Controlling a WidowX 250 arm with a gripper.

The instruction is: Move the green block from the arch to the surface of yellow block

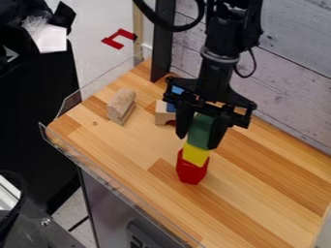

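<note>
"Status on green block (202, 131)?"
"Off the arch (164, 114). I've got it pinched in the gripper (199, 137), approx. right over the yellow block (195, 154), which tops the red block (192, 167). Can't tell if it's seated."
"What's left?"
"Seat it if req'd, release, back off. Main risk IMO: tipping that narrow stack. FYI, blue piece (171, 107) by the arch, wooden piece (121, 105) well apart."

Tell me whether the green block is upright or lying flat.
Upright: the green block has its long edges running up and down between the fingers, above the yellow block.
</note>
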